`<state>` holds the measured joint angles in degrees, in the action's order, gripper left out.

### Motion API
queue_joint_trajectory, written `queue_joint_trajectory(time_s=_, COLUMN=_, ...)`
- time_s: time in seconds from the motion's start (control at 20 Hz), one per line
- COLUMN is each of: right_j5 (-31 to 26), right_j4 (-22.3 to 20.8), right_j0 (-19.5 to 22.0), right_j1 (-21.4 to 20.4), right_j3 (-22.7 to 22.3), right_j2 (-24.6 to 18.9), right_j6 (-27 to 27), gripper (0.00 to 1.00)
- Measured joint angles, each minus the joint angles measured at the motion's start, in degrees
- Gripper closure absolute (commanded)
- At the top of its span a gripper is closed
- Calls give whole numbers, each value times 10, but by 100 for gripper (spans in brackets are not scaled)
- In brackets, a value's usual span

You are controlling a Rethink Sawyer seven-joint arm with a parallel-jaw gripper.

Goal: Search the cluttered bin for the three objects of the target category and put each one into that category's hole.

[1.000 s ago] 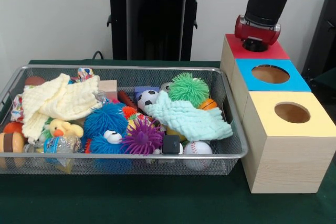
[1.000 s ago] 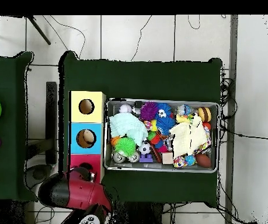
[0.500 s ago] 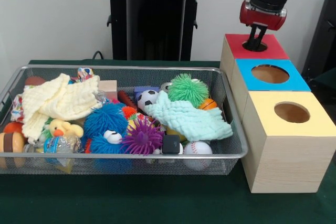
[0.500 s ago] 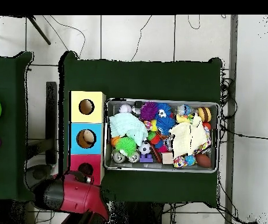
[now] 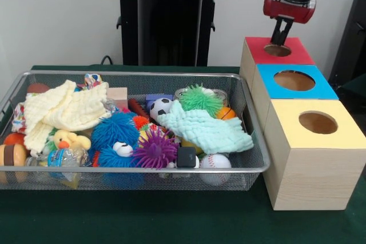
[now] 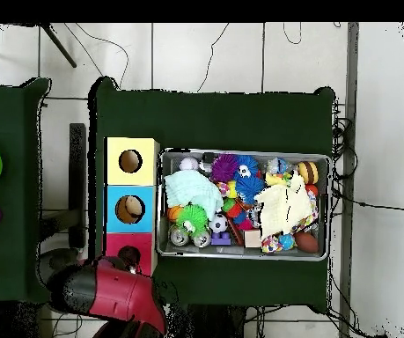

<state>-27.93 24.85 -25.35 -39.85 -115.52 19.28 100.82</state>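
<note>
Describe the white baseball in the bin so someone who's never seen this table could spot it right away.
Start at the wire mesh bin on the green table, and go to its front corner nearest the yellow-topped wooden box. The baseball sits there against the front wall, just below the mint green cloth and beside a small black cube. It is the only smooth white ball with red stitching; the soccer ball farther back has black patches.

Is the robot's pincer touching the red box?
Apart. In the front view the pincer hangs at the hole in the red box, with its tips overlapping the hole's back rim from this angle.
</note>
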Motion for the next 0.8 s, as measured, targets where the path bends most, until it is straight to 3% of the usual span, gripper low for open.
queue_joint_trajectory(time_s=0.5, right_j5=-49, right_j4=-8, right_j0=7, right_j1=-4, right_j3=35, right_j2=8, right_j6=0, gripper=100)
queue_joint_trajectory(time_s=0.8, right_j5=-83, right_j4=-29, right_j0=39, right_j1=-4, right_j3=75, right_j2=10, right_j6=0, gripper=100)
